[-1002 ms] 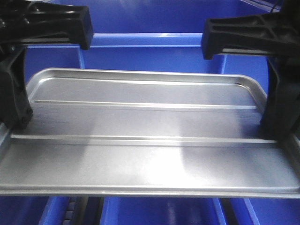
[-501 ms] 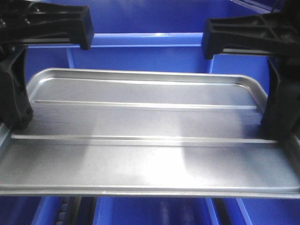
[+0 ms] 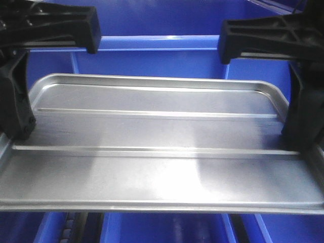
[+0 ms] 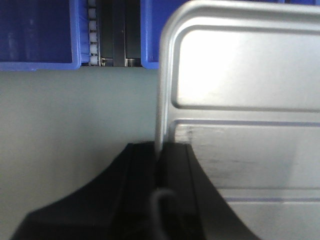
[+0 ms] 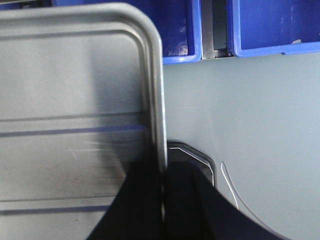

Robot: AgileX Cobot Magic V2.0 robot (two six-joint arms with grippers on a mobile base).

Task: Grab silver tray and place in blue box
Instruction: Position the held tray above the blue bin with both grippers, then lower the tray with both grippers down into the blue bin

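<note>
Left end effector point(image 4: 159, 156) and right end effector point(image 5: 163, 175) grip silver tray point(image 3: 162, 174).

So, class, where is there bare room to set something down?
Bare grey surface lies between the shiny rectangular silver tray and the bright blue plastic boxes. Crowded: both tray ends, clamped by left gripper and right gripper.

Pale grey surface point(image 4: 75, 110); blue boxes point(image 4: 35, 35) at far edge, roller track point(image 4: 92, 30) between.
</note>
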